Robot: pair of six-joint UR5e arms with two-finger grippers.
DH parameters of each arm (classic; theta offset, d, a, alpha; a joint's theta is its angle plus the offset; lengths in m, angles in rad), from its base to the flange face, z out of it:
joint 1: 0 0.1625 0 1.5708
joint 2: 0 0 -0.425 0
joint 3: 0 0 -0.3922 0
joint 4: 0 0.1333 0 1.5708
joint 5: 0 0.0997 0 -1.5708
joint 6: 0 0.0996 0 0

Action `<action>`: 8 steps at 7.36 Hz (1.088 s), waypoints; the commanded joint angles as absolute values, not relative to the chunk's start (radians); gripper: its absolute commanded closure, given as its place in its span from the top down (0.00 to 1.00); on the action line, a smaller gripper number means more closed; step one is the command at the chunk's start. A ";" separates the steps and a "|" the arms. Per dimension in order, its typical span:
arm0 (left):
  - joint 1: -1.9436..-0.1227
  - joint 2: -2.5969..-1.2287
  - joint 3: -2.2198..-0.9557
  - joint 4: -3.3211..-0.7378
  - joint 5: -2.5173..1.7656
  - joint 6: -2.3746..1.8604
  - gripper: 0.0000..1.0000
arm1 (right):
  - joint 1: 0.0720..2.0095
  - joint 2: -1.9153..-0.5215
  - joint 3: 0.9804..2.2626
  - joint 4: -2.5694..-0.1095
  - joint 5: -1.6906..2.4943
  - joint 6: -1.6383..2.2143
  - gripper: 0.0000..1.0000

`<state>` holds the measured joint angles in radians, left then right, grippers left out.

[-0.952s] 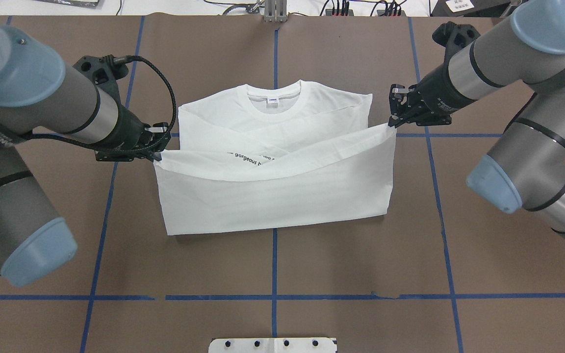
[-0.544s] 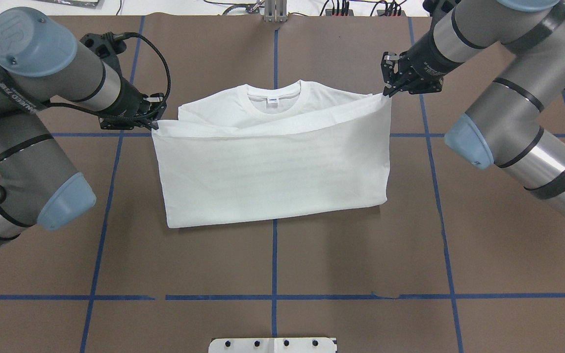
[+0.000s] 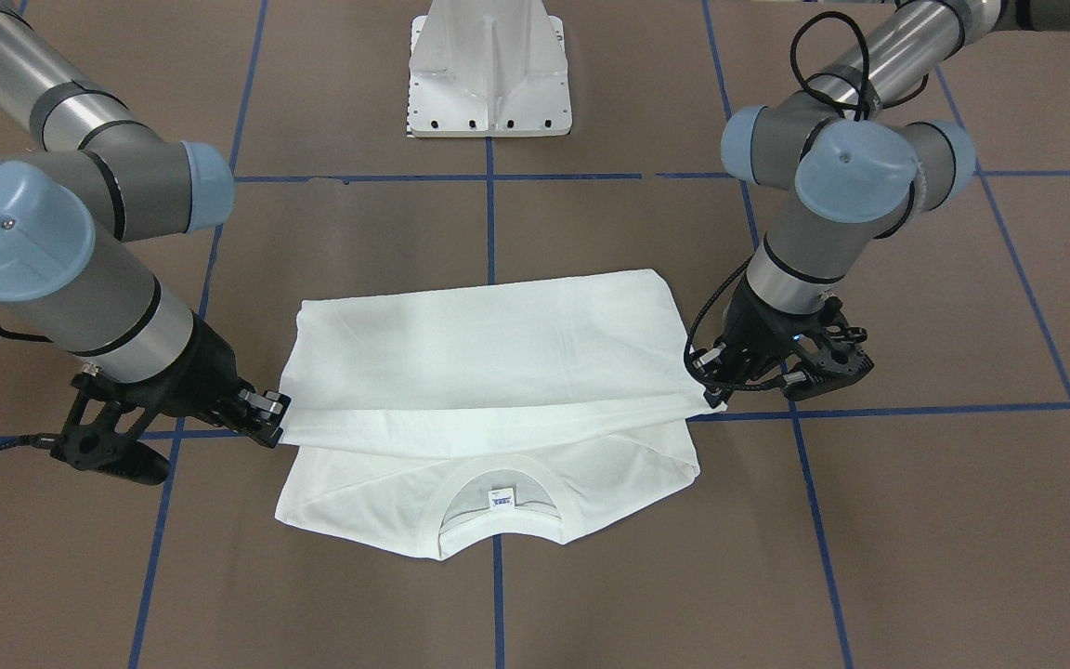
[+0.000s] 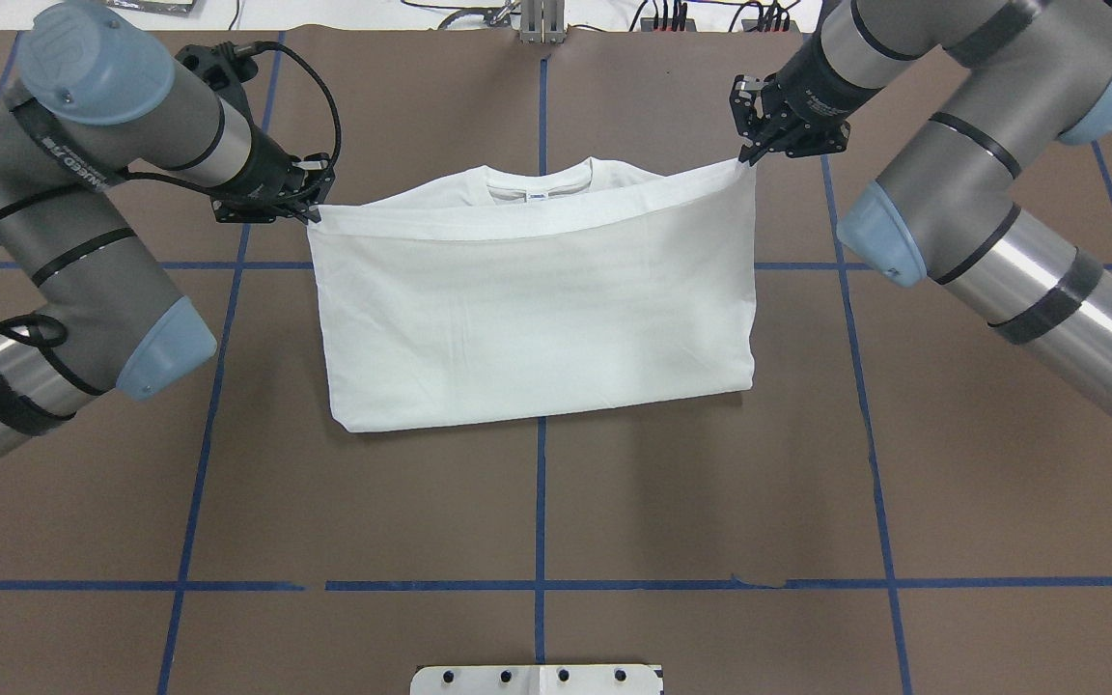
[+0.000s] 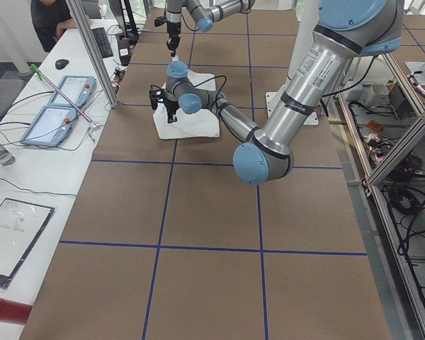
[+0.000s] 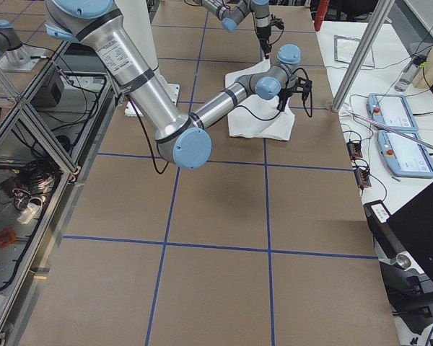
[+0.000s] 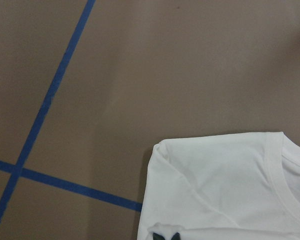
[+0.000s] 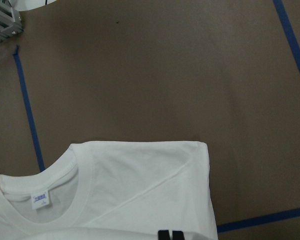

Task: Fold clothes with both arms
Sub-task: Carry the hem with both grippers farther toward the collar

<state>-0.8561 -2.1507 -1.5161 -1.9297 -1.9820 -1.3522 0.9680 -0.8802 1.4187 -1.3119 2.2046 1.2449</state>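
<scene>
The white shirt [image 4: 537, 319] lies on the brown table, its lower half doubled over toward the ribbed collar [image 4: 539, 181]. The collar and its label [image 3: 500, 499] still show beyond the lifted edge. The black printed text is hidden under the folded layer. My left gripper [image 4: 313, 209] is shut on the hem's left corner, and it shows on the right of the front-facing view [image 3: 710, 400]. My right gripper [image 4: 744, 159] is shut on the hem's right corner, seen again in the front-facing view [image 3: 277, 429]. The wrist views show the shirt's shoulders [image 7: 215, 185] [image 8: 155, 185] below the held edge.
The white pedestal base [image 3: 489, 74] stands at the robot's side of the table, also in the overhead view [image 4: 537, 679]. Blue tape lines [image 4: 541, 502] cross the brown surface. Cables and plugs line the far edge [image 4: 672, 14]. Tablets [image 5: 57, 106] lie on the operators' bench.
Both grippers carried the hem away from the robot toward the collar. The folded layer now covers the crossed sleeves and the printed text.
</scene>
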 commanded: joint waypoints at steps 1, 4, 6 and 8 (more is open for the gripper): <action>-0.873 -2.167 -1.398 -2.032 -1.980 -1.350 0.00 | 0.971 -0.850 1.309 -1.252 2.204 1.235 0.00; -0.874 -2.204 -1.318 -2.082 -1.979 -1.351 0.00 | 0.971 -0.848 1.272 -1.249 2.204 1.204 0.00; -0.874 -2.224 -1.316 -2.079 -1.977 -1.361 0.00 | 0.971 -0.845 1.272 -1.249 2.204 1.204 0.00; -0.874 -2.230 -1.319 -2.074 -1.980 -1.381 0.00 | 0.969 -0.838 1.275 -1.250 2.204 1.207 0.00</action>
<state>-0.8744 -2.2238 -1.3181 -2.0782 -1.9788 -1.3727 0.9702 -0.8419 1.2724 -1.2496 2.2043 1.2055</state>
